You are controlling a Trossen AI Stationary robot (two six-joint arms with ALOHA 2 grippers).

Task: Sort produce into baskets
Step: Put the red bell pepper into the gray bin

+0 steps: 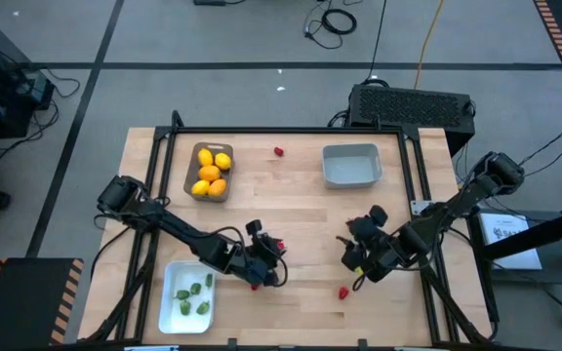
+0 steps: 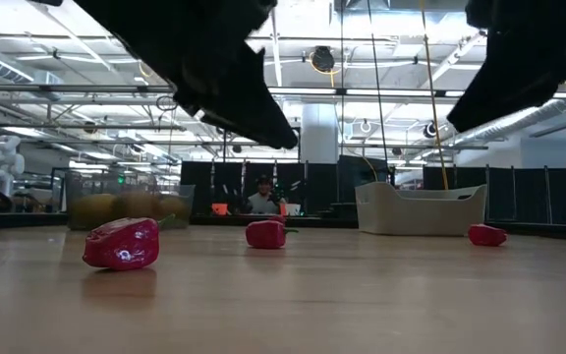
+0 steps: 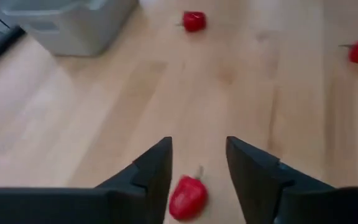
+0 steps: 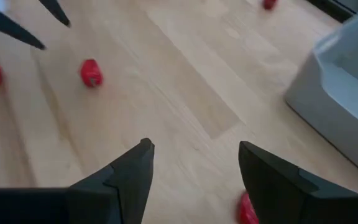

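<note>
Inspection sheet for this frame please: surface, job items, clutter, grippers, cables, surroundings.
Surface: wooden table, bare between items.
Job items: brown-grey basket holds yellow and orange fruits; white basket holds green pieces; grey-blue basket looks empty; red pieces lie loose on the table.
Clutter: nothing seen.
Grippers: left gripper jaws open over a red piece; right gripper jaws open, well above the table.
Cables: cables on the floor behind.
Surroundings: large workshop hall, black unit behind the table.
</note>
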